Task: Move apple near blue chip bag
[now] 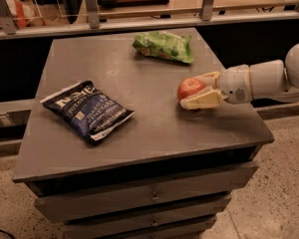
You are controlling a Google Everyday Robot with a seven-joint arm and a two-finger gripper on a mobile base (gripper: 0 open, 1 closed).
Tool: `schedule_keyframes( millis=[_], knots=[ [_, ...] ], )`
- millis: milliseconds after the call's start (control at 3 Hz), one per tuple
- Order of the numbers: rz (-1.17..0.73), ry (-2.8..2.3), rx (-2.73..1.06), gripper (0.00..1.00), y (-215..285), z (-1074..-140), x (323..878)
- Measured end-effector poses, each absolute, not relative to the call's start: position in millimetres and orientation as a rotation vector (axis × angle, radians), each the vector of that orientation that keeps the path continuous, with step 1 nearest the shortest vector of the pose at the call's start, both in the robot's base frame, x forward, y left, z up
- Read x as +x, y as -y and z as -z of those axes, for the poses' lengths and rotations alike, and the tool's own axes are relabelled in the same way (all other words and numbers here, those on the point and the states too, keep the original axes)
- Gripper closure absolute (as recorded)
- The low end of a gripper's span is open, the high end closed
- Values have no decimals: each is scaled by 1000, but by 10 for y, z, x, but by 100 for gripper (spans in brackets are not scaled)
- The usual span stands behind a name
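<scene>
The claw (191,92) reaches in from the right edge of the grey surface (139,91), at the end of a white arm (261,78) that lies almost level above the right side of it. Its two pale fingers (204,100) are clamped on the apple (189,87), one along the far side of the fruit and one along the near side, so the red apple shows between them at the tips. Whether the apple rests on the surface or hangs just clear of it I cannot tell. The blue chip bag (87,111) lies flat on the left half of the surface, turned at an angle, well apart from the apple with bare grey top between them. A green snack bag (164,46) lies near the far edge, behind the apple and not touching it. Below the surface are stacked drawers (149,195)
</scene>
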State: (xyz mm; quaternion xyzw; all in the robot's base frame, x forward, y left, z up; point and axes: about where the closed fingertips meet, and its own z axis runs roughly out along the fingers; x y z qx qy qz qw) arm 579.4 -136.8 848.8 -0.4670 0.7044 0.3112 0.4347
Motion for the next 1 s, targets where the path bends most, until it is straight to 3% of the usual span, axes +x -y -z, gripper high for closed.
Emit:
schedule_keyframes(
  millis=[333,667,1000],
  knots=[
    [-846,-1663,-1230,88,913,-8542,5799],
    [-926,-1591,-1291,100,457,-8536,5856],
    [-963,-1560,-1329,100,103,-8540,5932]
  ],
)
